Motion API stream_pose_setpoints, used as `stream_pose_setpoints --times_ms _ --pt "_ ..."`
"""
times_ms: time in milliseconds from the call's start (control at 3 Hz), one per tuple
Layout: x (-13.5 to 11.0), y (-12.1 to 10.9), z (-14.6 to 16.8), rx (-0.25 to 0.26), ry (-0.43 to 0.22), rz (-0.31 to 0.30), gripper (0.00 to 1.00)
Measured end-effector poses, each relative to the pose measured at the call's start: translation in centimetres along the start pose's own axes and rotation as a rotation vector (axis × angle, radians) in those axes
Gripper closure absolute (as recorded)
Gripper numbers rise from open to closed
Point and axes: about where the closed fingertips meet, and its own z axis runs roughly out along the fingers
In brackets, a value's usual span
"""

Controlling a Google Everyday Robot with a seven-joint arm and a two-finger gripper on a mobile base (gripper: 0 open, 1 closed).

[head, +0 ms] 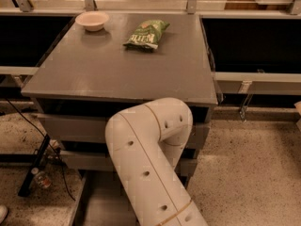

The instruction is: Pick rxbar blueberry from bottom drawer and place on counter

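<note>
Robot arm (146, 173): fat cream-white tube segs, smooth matte shell, rounded elbow at top end. Small dark round holes (146, 174) dotted along shell. Thin tan seam ring (176, 212) at 5 o'clock. Gripper hidden past elbow, 6 o'clock side.

My cream-white, smooth-shelled arm (141, 187) fills the lower middle of the view. Its thick link rises from the bottom edge and slants up and to the left, dotted along its length with small dark round holes (146, 173). A thin tan band (176, 211) rings it near the bottom. At the top it turns through a rounded elbow (123, 128). From there a shorter section runs to the right, curves over at a second rounded bend (178, 119), and drops down and away from the camera. My two-finger gripper lies somewhere past that bend, hidden behind the bulk of my own arm.
</note>
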Motion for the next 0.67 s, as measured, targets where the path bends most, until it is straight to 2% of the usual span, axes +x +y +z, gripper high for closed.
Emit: stream_pose_setpoints --times_ms 333,667 --pt "-3.72 0.95 0.89 -0.058 -0.037 0.001 0.0" --pt "-3.62 0.9 0.93 -0.063 -0.04 0.002 0.0"
